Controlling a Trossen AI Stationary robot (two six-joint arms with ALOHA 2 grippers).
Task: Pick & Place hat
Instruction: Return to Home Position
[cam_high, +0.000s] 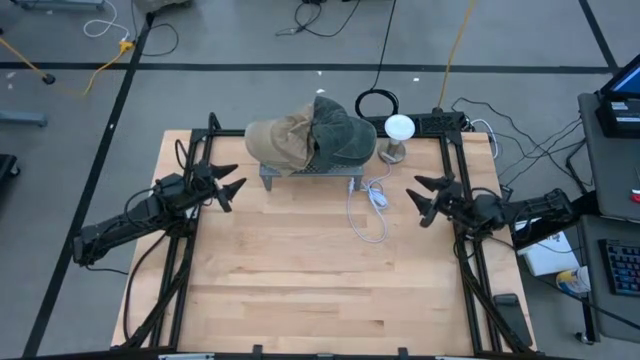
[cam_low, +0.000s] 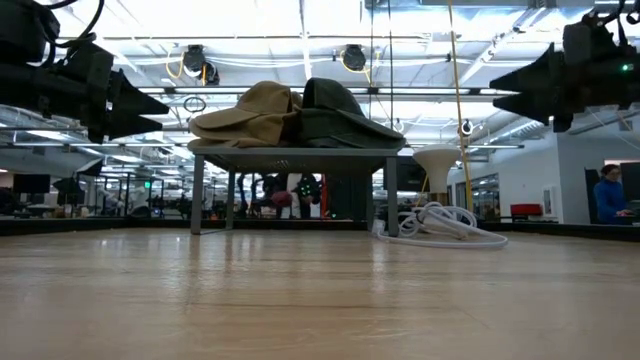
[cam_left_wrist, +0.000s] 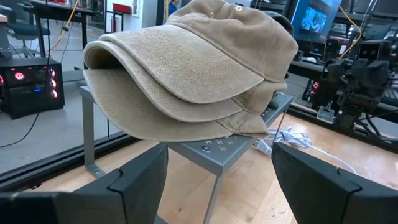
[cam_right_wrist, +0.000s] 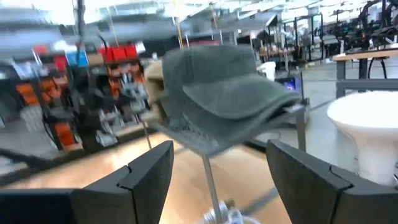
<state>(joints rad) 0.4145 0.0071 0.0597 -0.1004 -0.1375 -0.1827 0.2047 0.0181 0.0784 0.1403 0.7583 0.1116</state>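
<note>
Tan caps and a dark grey-green cap lie stacked on a small grey metal stand at the table's far middle. In the left wrist view the tan caps show as three nested brims overhanging the stand's edge. The right wrist view shows the grey cap on the stand. My left gripper hovers open left of the stand, fingers pointing toward the tan caps. My right gripper hovers open to the stand's right, pointing toward the grey cap.
A white cable lies coiled on the table right of the stand, between it and my right gripper. A white lamp-like object stands at the far right corner. The near half of the wooden table is bare board.
</note>
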